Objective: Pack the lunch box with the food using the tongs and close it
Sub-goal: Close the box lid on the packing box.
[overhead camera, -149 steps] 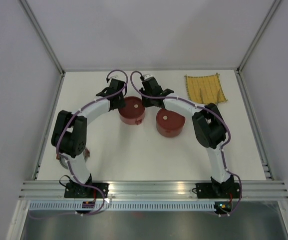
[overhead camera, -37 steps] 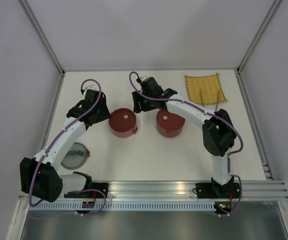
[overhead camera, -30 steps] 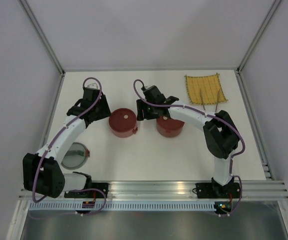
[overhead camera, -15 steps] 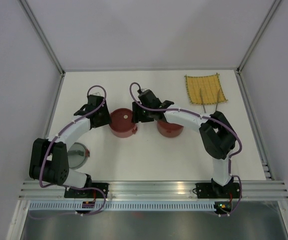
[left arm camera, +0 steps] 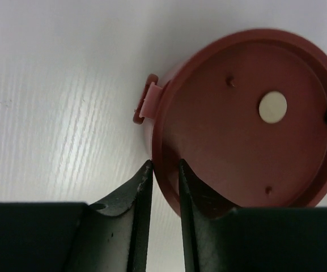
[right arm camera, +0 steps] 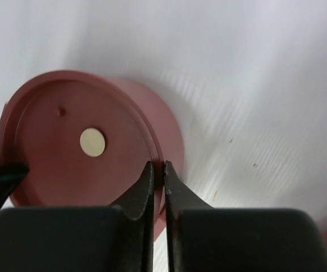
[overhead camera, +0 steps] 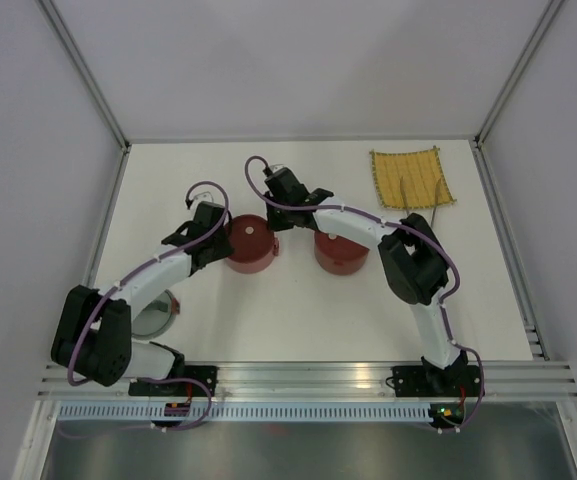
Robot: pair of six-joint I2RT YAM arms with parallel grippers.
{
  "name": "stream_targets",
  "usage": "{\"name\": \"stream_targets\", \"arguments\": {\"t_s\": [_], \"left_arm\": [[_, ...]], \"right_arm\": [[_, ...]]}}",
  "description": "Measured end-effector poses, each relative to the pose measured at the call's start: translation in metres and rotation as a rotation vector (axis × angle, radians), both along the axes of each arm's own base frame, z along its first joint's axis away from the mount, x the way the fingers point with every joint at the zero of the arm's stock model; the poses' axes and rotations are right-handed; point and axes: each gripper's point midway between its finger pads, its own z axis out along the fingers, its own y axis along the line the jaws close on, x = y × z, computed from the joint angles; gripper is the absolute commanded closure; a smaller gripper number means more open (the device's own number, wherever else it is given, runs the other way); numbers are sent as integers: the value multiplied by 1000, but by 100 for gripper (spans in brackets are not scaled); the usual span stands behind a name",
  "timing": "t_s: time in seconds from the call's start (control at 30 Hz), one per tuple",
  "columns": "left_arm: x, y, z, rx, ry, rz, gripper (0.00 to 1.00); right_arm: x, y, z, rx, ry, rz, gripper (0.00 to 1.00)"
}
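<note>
Two dark-red round lunch box bowls stand lidded mid-table, the left one (overhead camera: 249,243) and the right one (overhead camera: 340,250). My left gripper (overhead camera: 220,238) is at the left bowl's left side; in the left wrist view that gripper (left arm camera: 162,170) is narrowed onto the bowl's (left arm camera: 248,119) rim, one finger outside and one over the lid. My right gripper (overhead camera: 272,221) pinches the same bowl's far right rim, and the right wrist view shows it (right arm camera: 157,170) shut on the lid (right arm camera: 78,153) edge. The tongs (overhead camera: 407,197) lie on the mat. No food shows.
A yellow woven mat (overhead camera: 411,177) lies at the back right. A round piece with a shiny steel inside (overhead camera: 156,311) sits near the left arm, partly hidden by it. A small clip tab (left arm camera: 146,105) juts from the left bowl's side.
Both arms have moved the left bowl toward the front left. Both grippers are at its rim on opposite sides.
</note>
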Motion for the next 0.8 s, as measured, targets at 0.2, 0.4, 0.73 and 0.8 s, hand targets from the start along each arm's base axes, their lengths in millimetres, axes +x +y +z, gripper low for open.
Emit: {"name": "stream_targets", "arguments": {"t_s": [0.2, 0.4, 0.73, 0.8], "left_arm": [[-28, -18, 1, -16, -17, 12, 74], [-44, -14, 4, 18, -2, 51, 61], [-19, 2, 54, -4, -27, 71, 47], [-8, 14, 65, -15, -52, 94, 46]], "right_arm": [[19, 8, 0, -77, -56, 110, 99], [20, 26, 1, -83, -55, 229, 88], [23, 18, 2, -83, -27, 214, 38], [24, 13, 9, -79, -25, 202, 37]]}}
